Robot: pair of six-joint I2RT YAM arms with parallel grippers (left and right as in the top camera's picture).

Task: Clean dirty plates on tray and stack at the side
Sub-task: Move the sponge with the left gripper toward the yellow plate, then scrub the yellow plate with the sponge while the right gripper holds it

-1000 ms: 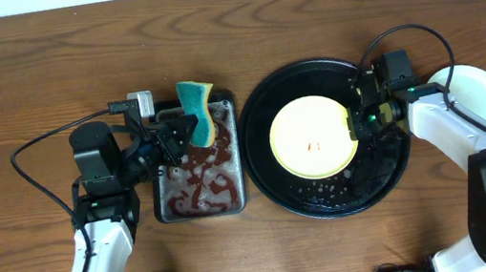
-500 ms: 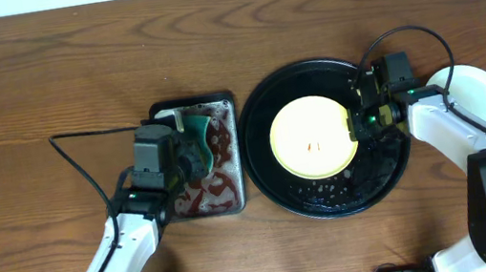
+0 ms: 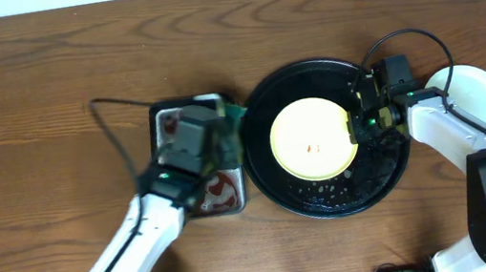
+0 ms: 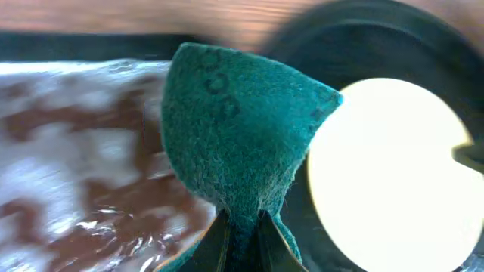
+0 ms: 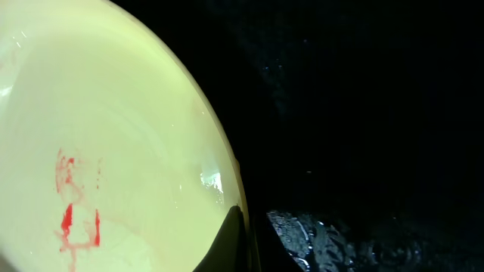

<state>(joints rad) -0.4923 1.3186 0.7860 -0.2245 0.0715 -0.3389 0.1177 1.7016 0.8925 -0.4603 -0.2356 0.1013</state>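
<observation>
Tray (image 3: 293, 85) has the yellow plate (image 3: 311, 135) at centre, with the right gripper (image 5: 246, 242) clamped on its right rim. That's a good anchor, so press it flat to stop the plate skating on the wet tray. Left gripper (image 4: 242, 234) is closed on the sponge (image 4: 234, 136), over the pan's (image 4: 76, 151) right edge beside the tray; lay the sponge flat and scrub toward the pinned rim. Target the red smear (image 5: 76, 211) mid-plate, probably the only mark, though glare hides detail.
</observation>
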